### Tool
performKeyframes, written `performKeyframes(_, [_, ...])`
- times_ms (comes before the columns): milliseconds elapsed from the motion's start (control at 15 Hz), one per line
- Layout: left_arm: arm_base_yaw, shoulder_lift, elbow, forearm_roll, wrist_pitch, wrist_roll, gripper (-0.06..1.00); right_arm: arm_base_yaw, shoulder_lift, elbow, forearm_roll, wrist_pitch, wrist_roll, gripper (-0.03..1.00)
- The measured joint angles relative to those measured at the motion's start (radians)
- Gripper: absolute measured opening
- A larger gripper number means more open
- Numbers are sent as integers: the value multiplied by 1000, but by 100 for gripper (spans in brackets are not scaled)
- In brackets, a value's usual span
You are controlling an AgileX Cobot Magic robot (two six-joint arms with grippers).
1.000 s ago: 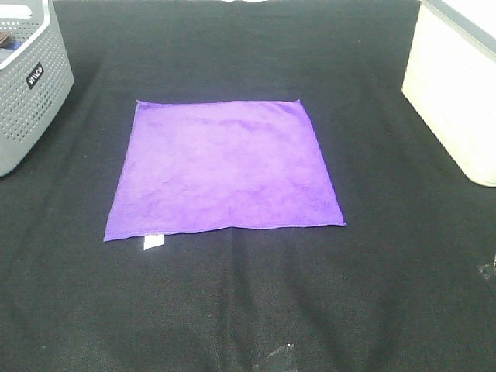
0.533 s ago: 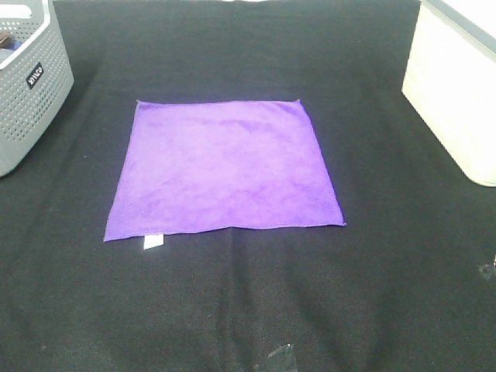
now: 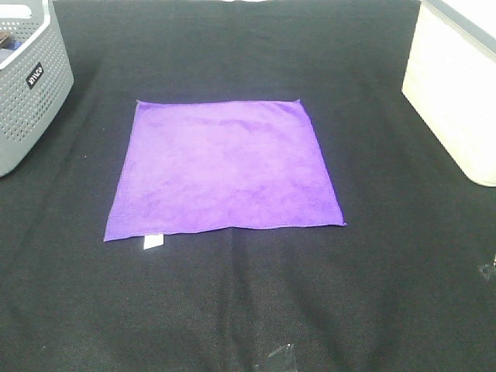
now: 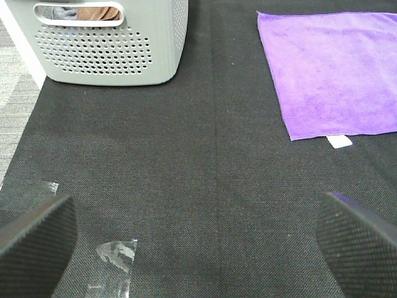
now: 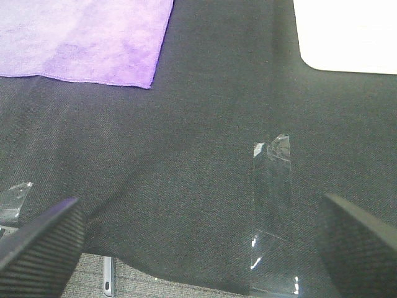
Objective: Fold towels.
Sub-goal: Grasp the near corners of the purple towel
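Observation:
The purple towel (image 3: 223,165) lies flat and unfolded on the black table cloth, with its white tag (image 3: 153,242) at the near left corner. Neither gripper shows in the exterior high view. The left wrist view shows the towel's near left part (image 4: 335,68) and tag (image 4: 339,141) beyond my left gripper (image 4: 198,242), which is open and empty over bare cloth. The right wrist view shows the towel's near right corner (image 5: 87,37) beyond my right gripper (image 5: 205,242), also open and empty.
A grey perforated basket (image 3: 27,77) stands at the far left, also in the left wrist view (image 4: 111,43). A cream box (image 3: 457,85) stands at the far right. Clear tape strips (image 5: 270,211) lie near the table's front edge.

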Motion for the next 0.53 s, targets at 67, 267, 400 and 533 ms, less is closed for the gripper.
performKeyframes(67, [0,0,0,0,0,0,99,0,0,0,0,0,0,96])
performKeyframes(267, [0,0,0,0,0,0,99,0,0,0,0,0,0,96])
performKeyframes(400, [0,0,0,0,0,0,99,0,0,0,0,0,0,96])
performKeyframes(533, [0,0,0,0,0,0,99,0,0,0,-1,0,0,96])
